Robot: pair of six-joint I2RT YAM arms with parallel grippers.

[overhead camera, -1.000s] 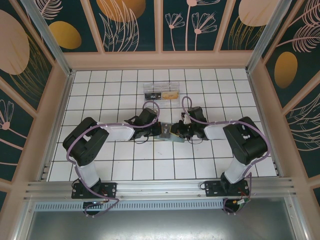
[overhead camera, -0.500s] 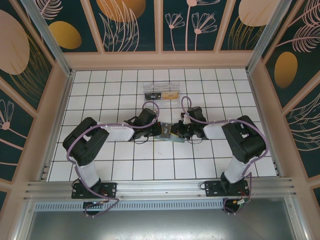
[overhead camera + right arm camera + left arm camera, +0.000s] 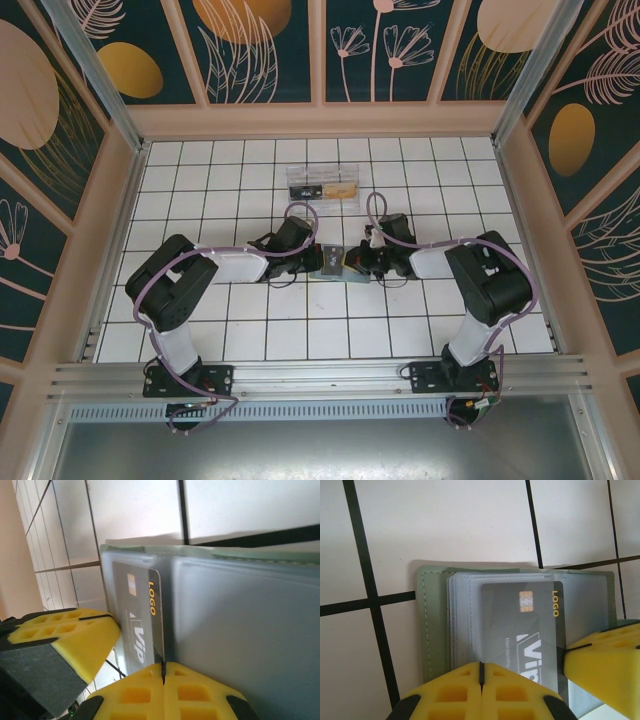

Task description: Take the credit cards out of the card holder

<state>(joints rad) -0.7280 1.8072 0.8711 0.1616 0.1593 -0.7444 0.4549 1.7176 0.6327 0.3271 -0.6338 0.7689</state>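
The card holder (image 3: 331, 271) is laid open on the white tiled surface (image 3: 200, 190), between the two arms. In the left wrist view it (image 3: 432, 630) is seen as a green cover with a stack of clear plastic sleeves (image 3: 462, 620) inside it. A dark credit card (image 3: 520, 625), marked with a gold chip and the word LOGO, is seen lying over the sleeves.

The left hand (image 3: 480, 672) is placed at the holder's left side. Its yellow fingers are pressed fully together, and their tips are at the clear sleeves beside the card. The right hand (image 3: 163, 672) is brought in from the holder's right side. Its fingers are likewise closed tight, and the edge of the credit card (image 3: 142, 615) is clamped in the seam between them. In the right wrist view the card is seen lying about flat along the sleeve page, and its far end is not clear of the holder (image 3: 240, 630).

A clear case (image 3: 322, 186) holding something orange is set on the surface well beyond the holder, toward the back wall.
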